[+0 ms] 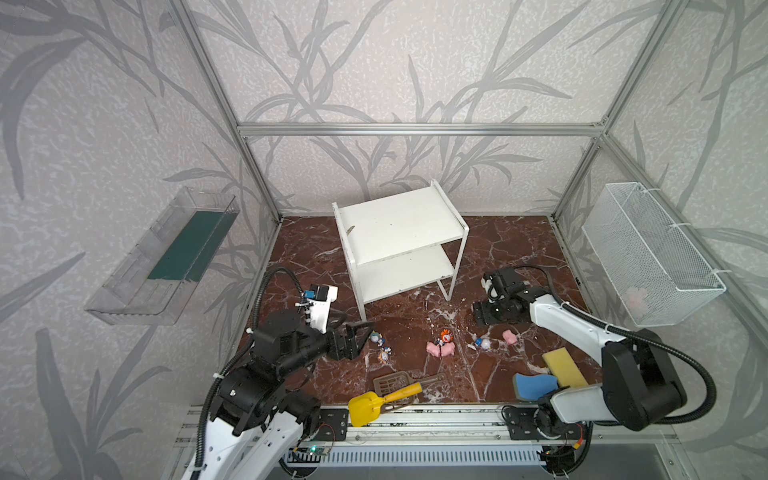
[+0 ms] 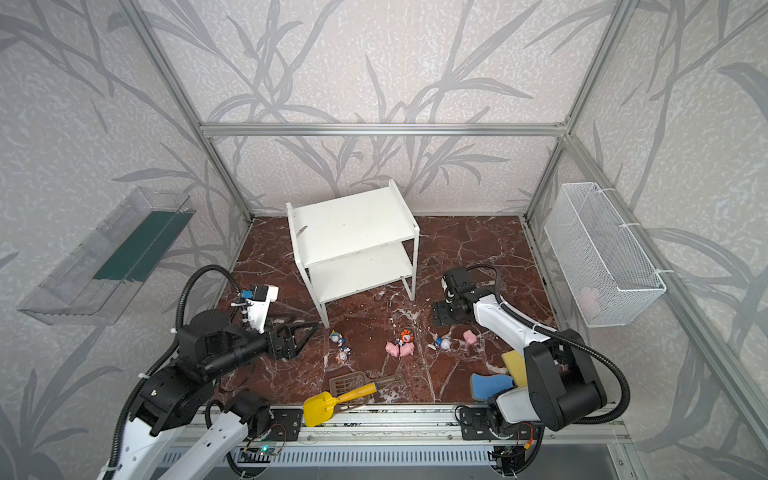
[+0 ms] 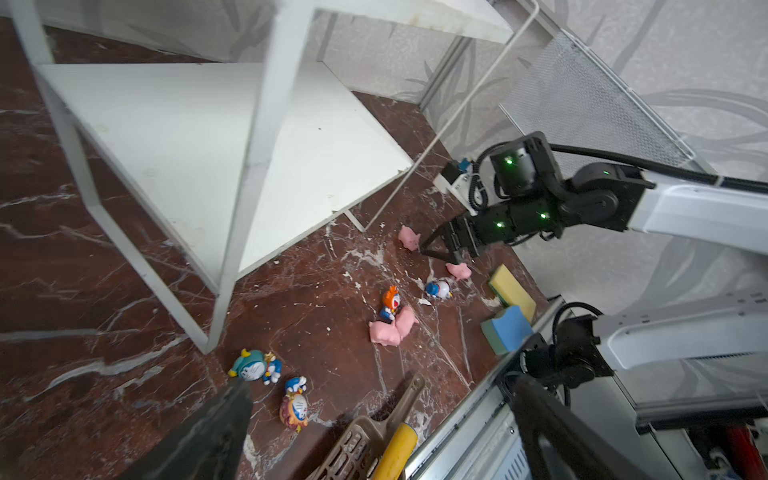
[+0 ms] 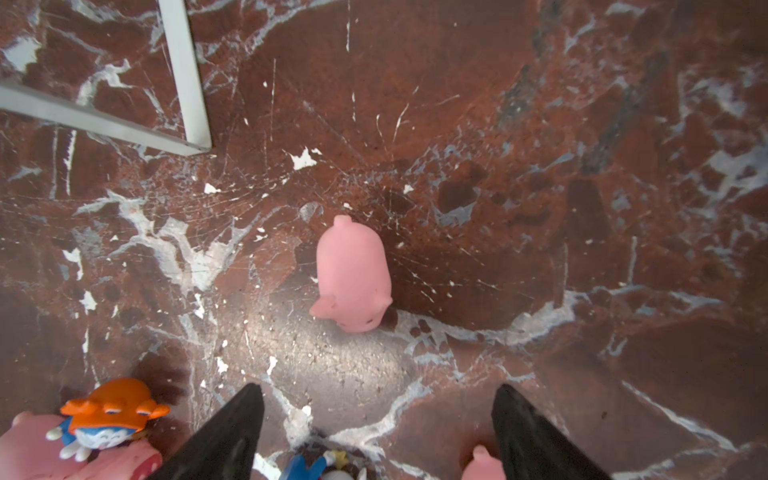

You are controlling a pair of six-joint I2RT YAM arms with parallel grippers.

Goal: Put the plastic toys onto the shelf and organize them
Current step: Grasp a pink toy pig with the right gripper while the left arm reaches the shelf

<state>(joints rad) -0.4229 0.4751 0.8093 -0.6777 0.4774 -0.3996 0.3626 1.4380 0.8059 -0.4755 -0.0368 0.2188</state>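
Observation:
The white two-tier shelf [image 1: 399,241] [image 2: 353,245] stands bare at the back middle of the marble floor. The plastic toys lie in front of it. A teal-hooded figurine [image 1: 376,337] [image 3: 253,365] and a brown one [image 1: 384,355] [image 3: 294,409] lie close to my left gripper [image 1: 360,338] [image 3: 381,382], which is open and empty. An orange-hatted figurine [image 1: 446,334] [image 4: 112,409] rests on two pink pigs [image 1: 440,350] [image 3: 392,328]. Further right are a white-capped figurine [image 1: 483,343] and a pig [image 1: 510,337]. My right gripper [image 1: 480,318] [image 4: 378,395] hangs open just above the floor, with another pig [image 4: 352,276] [image 3: 409,237] just ahead of its fingertips.
A yellow scoop [image 1: 374,403] and a brown slotted scoop [image 1: 390,382] lie at the front edge. Yellow [image 1: 563,365] and blue [image 1: 534,384] sponges sit front right. A wire-mesh basket [image 1: 648,253] hangs on the right wall, a clear tray [image 1: 162,257] on the left.

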